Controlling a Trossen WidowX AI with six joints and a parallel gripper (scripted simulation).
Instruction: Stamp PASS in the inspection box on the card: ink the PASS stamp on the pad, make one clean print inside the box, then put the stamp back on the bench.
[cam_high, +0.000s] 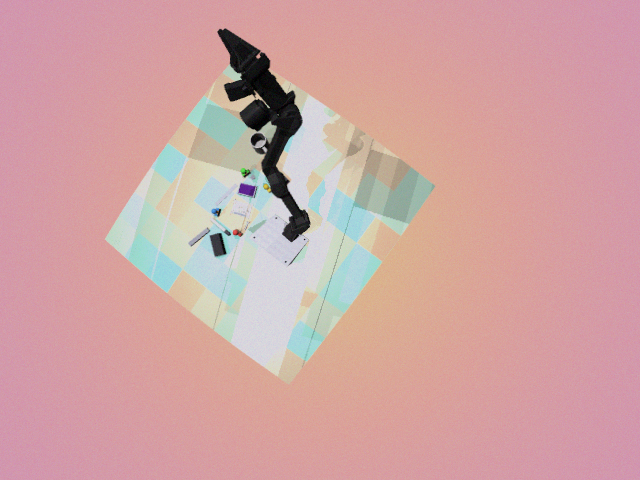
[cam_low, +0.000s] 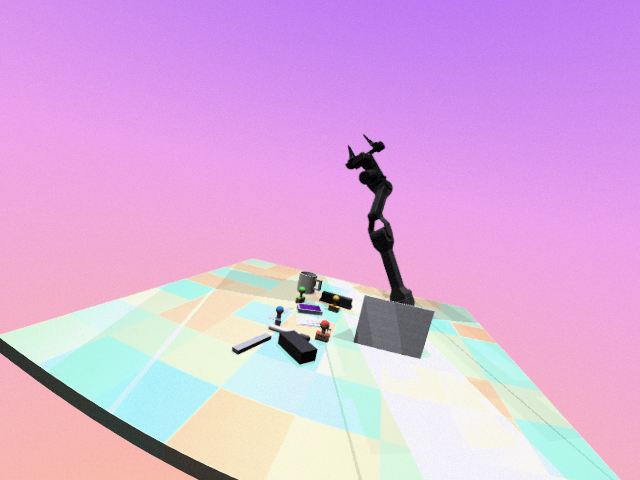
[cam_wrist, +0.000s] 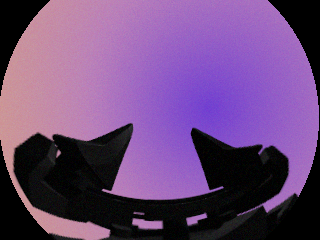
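My gripper (cam_high: 221, 31) (cam_low: 356, 141) (cam_wrist: 163, 128) is open and empty, raised high above the bench and pointing up and away from it. A purple ink pad (cam_high: 247, 190) (cam_low: 309, 308) lies beside the white card (cam_high: 239, 208) (cam_low: 306, 322). Around them stand upright stamps: one with a green knob (cam_high: 244, 171) (cam_low: 301, 290), one with a yellow knob (cam_high: 266, 187) (cam_low: 336, 299), one with a blue knob (cam_high: 215, 211) (cam_low: 279, 309) and one with a red knob (cam_high: 236, 232) (cam_low: 324, 324). The lettering on the stamps and the print box are too small to read.
A mug (cam_high: 258, 143) (cam_low: 307, 282) stands beyond the green stamp. A black block (cam_high: 218, 244) (cam_low: 297, 346), a grey bar (cam_high: 199, 236) (cam_low: 251, 343) and a marker (cam_high: 220, 226) lie near the red stamp. A black object (cam_low: 328, 297) lies behind the yellow stamp. The arm rises from a box-like base (cam_high: 276, 245) (cam_low: 393, 326).
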